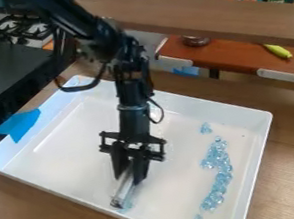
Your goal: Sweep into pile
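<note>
Gripper [131, 180], lower centre-left of the frame, fingers clamped about a grey, straight-sided bar [123, 189]; the low slant presumably lets its edge push along the floor. Glassy pale-blue beads [220, 165] form a loose, curved band at lower right. The smooth white tray's [247, 112] raised walls probably contain strays.

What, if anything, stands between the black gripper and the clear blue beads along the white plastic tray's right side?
Nothing visible blocks it: the tray floor lies between the gripper, holding a grey bar, and those beads. Some bluish bits lie beside the bar's tip.
</note>
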`<state>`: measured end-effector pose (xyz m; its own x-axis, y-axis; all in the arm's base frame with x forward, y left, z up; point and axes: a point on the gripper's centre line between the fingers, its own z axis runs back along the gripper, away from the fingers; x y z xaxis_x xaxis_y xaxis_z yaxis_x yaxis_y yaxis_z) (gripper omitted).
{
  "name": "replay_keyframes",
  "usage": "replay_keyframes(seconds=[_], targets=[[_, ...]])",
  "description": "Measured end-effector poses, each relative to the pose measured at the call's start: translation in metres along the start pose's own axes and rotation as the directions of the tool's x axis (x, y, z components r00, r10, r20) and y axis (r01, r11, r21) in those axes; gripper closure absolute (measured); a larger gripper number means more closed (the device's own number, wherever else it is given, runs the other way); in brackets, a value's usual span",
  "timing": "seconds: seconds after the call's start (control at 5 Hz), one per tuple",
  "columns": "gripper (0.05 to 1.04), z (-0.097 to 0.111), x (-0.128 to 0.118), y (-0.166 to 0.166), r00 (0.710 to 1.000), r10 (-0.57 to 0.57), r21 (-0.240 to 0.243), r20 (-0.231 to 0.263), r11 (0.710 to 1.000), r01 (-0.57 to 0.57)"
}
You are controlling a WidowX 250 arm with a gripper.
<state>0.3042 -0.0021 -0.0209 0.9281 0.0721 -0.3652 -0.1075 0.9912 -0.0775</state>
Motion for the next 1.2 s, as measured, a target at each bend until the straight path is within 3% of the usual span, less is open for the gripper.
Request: replay_keyframes(seconds=[0.6, 0.8, 1.0, 1.2], targets=[[0.701, 0.013, 0.019, -0.055, 0.999, 0.043, -0.101, -0.009, 0.994, -0.043], [0.701, 0.014, 0.027, -0.064, 0.998, 0.051, -0.117, -0.023, 0.992, -0.053], [0.701, 0.023, 0.03, -0.075, 1.0, 0.027, -0.13, -0.006, 0.991, -0.028], [0.701, 0.035, 0.027, -0.054, 0.999, 0.027, -0.109, 0.02, 0.994, -0.024]])
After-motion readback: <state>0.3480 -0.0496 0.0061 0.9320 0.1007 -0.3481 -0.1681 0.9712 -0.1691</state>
